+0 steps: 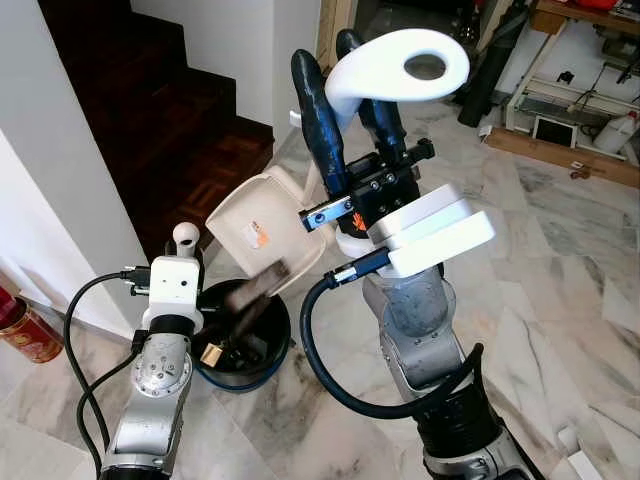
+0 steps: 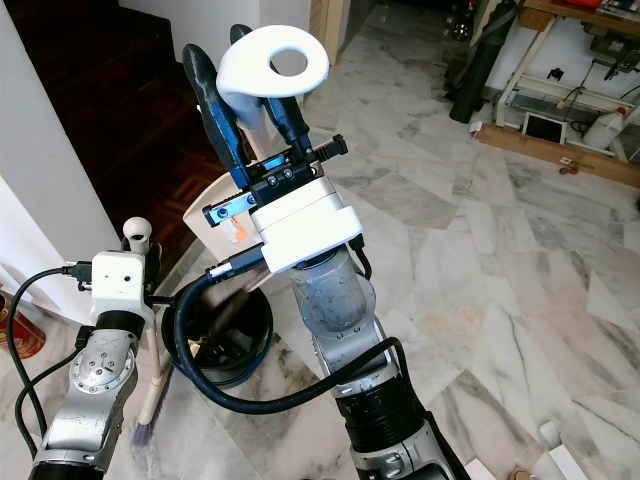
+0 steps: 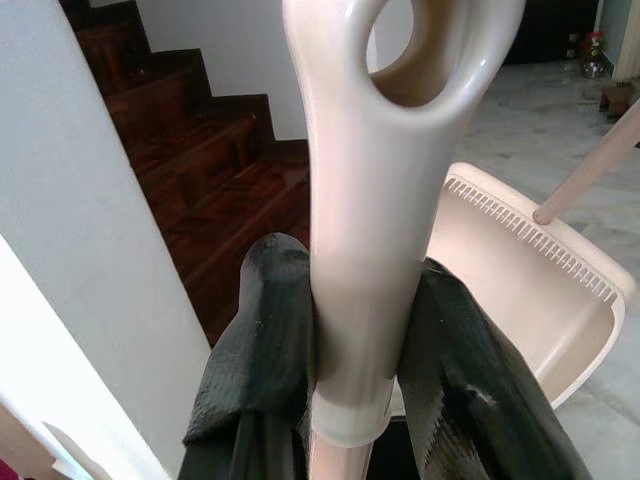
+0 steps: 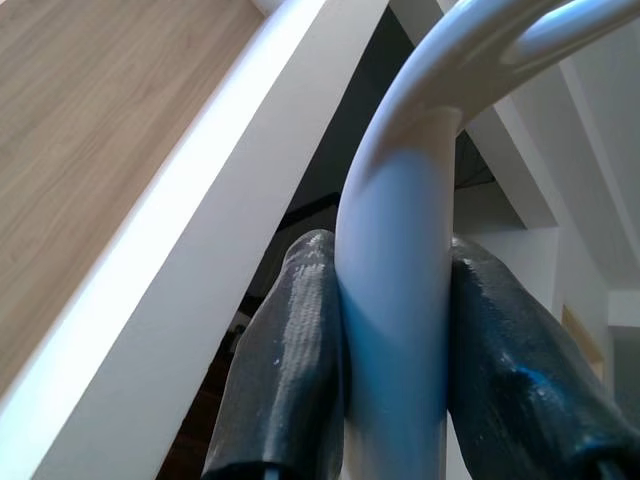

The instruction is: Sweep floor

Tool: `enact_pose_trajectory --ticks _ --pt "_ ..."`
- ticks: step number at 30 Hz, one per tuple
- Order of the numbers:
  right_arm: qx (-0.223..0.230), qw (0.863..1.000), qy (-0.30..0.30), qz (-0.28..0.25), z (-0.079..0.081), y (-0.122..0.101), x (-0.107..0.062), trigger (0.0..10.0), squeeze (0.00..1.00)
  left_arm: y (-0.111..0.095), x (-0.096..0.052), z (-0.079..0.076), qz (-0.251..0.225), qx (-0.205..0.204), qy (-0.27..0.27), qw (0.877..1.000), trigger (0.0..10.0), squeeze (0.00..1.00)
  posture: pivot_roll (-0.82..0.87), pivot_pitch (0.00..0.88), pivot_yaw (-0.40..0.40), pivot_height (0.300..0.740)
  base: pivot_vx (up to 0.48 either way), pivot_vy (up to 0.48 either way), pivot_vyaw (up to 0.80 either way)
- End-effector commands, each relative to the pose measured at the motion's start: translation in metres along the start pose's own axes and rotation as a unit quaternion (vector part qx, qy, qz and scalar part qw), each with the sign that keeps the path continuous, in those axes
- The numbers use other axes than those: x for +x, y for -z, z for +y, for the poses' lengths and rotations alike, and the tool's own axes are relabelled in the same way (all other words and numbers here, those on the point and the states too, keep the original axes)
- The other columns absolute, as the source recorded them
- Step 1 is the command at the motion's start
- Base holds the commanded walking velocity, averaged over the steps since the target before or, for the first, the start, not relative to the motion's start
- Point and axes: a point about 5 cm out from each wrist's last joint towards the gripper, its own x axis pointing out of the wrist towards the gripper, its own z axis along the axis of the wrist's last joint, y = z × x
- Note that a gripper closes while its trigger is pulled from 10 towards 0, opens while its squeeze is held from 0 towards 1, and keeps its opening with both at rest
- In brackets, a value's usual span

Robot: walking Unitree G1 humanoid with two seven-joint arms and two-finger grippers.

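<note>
My right gripper [image 1: 345, 100] is raised in front of me, both black fingers [image 4: 290, 360] clamped tight on the white dustpan handle [image 1: 395, 68], whose looped end sticks up above the fingertips. The handle runs down to the cream dustpan [image 1: 265, 228], which hangs tilted over the black bin [image 1: 262, 345] on the floor, pan mouth facing down toward the bin. My left gripper [image 3: 365, 330] sits lower on my left side, fingers closed hard around the cream broom handle [image 3: 370, 200] just below its ring end; the ring tip [image 1: 186, 235] pokes up above my left wrist. The broom shaft [image 2: 157, 385] goes down beside the bin to purple bristles [image 2: 143, 432] touching the marble floor [image 1: 560, 290]. In the left wrist view the dustpan's toothed edge lies just beyond the broom handle. Dark wooden stairs [image 1: 170, 120] rise ahead left, next to a white wall [image 1: 60, 180]. A red tin [image 1: 28, 330] stands by the wall on my far left. White shelving [image 1: 580, 90] is well apart, ahead right.
</note>
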Motion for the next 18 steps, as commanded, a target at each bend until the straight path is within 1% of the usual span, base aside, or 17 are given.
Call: enact_pose_trajectory --ticks 1,7,13,15,16,17,18 --pt "-0.006 0.999 0.005 -0.049 -0.003 -0.017 0.006 10.0 0.0 -0.016 0.003 -0.007 -0.043 -0.016 0.013 0.999 10.0 0.0 0.14 0.091 -0.122 0.74 0.0 0.0 0.0" --pt "-0.011 0.999 0.004 -0.039 -0.004 -0.013 0.005 10.0 0.0 -0.016 0.002 -0.007 -0.042 -0.016 0.013 0.999 10.0 0.0 0.14 0.094 -0.121 0.74 0.0 0.0 0.0" --pt "-0.03 0.999 0.004 -0.022 -0.008 -0.007 0.004 10.0 0.0 -0.016 0.002 -0.008 -0.041 -0.016 0.015 0.999 10.0 0.0 0.13 0.095 -0.119 0.74 0.0 0.0 0.0" --pt "-0.05 0.999 0.008 -0.01 -0.012 -0.003 0.003 10.0 0.0 -0.016 0.002 -0.008 -0.041 -0.016 0.015 0.999 10.0 0.0 0.13 0.096 -0.118 0.74 0.0 0.0 0.0" --pt "-0.07 0.997 0.014 0.006 -0.016 0.002 0.002 10.0 0.0 -0.016 0.002 -0.008 -0.04 -0.017 0.015 0.999 10.0 0.0 0.13 0.097 -0.119 0.74 0.0 0.0 0.0" --pt "-0.07 0.997 0.014 0.006 -0.016 0.002 0.002 10.0 0.0 -0.016 0.002 -0.008 -0.04 -0.017 0.015 0.999 10.0 0.0 0.13 0.097 -0.119 0.74 0.0 0.0 0.0" --pt "-0.088 0.996 0.021 0.022 -0.021 0.006 0.001 10.0 0.0 -0.016 0.002 -0.008 -0.04 -0.017 0.016 0.999 10.0 0.0 0.13 0.097 -0.119 0.74 0.0 0.0 0.0"
